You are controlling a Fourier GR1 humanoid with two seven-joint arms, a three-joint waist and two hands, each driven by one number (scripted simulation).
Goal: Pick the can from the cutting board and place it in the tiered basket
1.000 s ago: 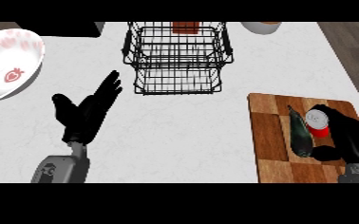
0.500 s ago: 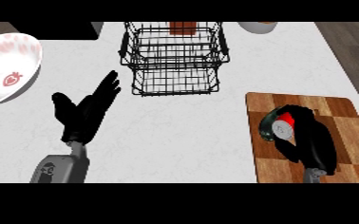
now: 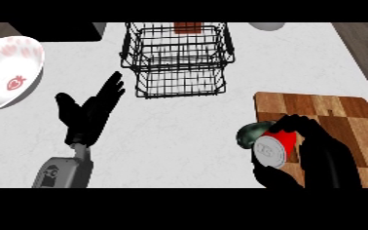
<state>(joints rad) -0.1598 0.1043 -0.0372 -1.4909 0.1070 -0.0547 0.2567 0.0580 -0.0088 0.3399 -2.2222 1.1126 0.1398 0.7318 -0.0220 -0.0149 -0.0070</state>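
Can (image 3: 275,147) is red w/ silver lid facing up, tilted, at left edge of cutting board (image 3: 323,109), partly over the white bench (image 3: 187,141). R hand (image 3: 316,156) fingers curled round it. Greenish object (image 3: 250,133) touches can's left side. L hand (image 3: 90,112) fingers straight, holding nothing, resting. Black wire tiered basket (image 3: 179,58) well apart, further back

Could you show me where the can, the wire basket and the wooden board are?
can (image 3: 274,147): head view, on its silver top, held in the right hand (image 3: 323,151).
tiered basket (image 3: 177,58): head view, on its wire floor.
cutting board (image 3: 316,105): head view, on bare wood near its far edge.
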